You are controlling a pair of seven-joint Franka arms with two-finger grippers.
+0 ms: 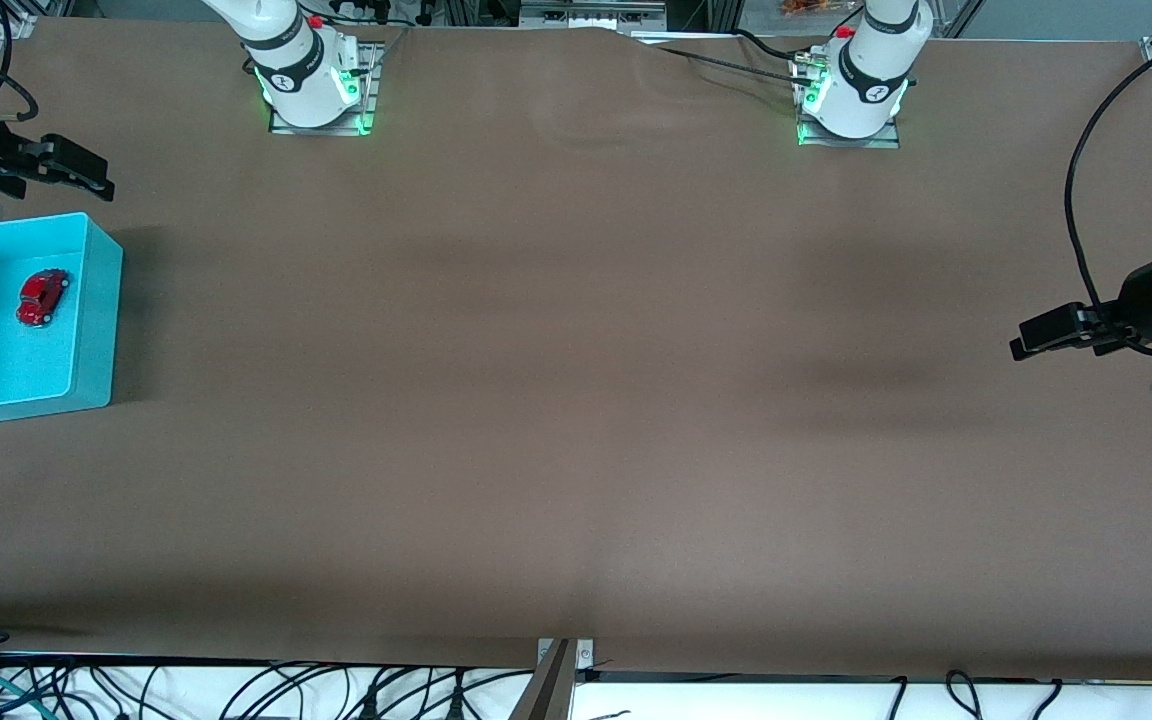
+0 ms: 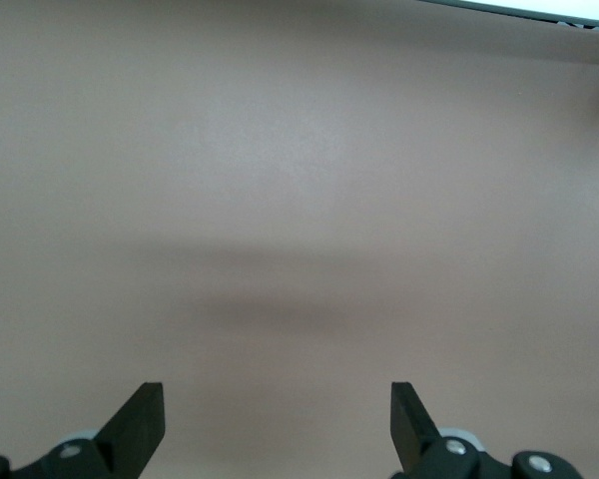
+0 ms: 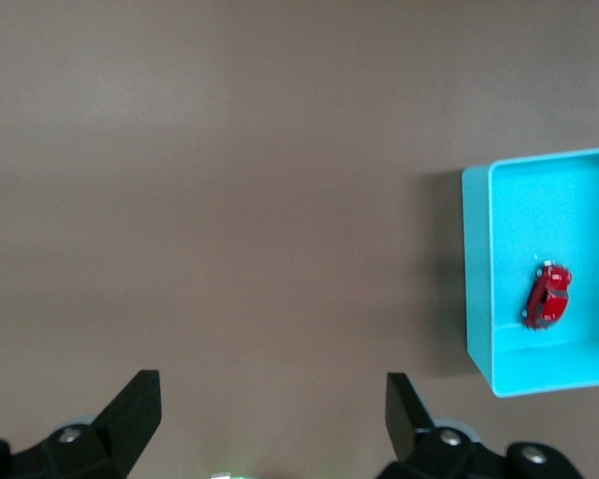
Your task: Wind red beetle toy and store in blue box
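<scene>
The blue box sits at the right arm's end of the table, its open top facing up and its smooth walls standing straight. Inside it lies the red beetle toy, resting on the box's floor on its wheels, clear of the walls as far as I can see and closer to the wall that faces the robots' bases than to the wall nearest the front camera. Nothing else shows in the box; the little car is its only content. From the right wrist view the same box appears with the same red car lying on its pale cyan floor, a short way in from one of the walls. The right gripper hangs above the brown table just beside the box, on the side toward the robots' bases, with its dark fingers spread wide and nothing between them. The left gripper waits well apart from all this, up over the bare brown surface at the left arm's end of the table, and its fingers also stand wide apart and empty. Both white arm bases stand along the table's edge, each glowing green at its foot.
</scene>
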